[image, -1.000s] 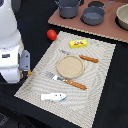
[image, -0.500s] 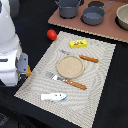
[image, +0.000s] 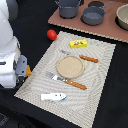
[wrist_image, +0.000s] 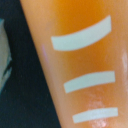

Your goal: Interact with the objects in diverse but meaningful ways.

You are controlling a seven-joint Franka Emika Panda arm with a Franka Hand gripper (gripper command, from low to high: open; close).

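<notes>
The orange-brown bread loaf (wrist_image: 80,65) with white score marks fills the wrist view, very close to the camera. In the exterior view only a small orange bit of it (image: 29,71) shows beside my gripper (image: 22,71), low at the left edge of the striped mat (image: 102,75). My fingers are visible in the exterior view. The red tomato (image: 51,34) lies off the mat's far left corner. The yellow box (image: 78,43) lies at the mat's far edge. The white-and-blue toy train (image: 53,96) lies near the mat's front edge.
A tan round plate (image: 69,66) sits mid-mat with wooden-handled cutlery on its near side (image: 70,81) and far side (image: 83,57). Grey pots (image: 69,8) (image: 93,15) and a bowl (image: 123,17) stand on a brown board (image: 100,29) at the back.
</notes>
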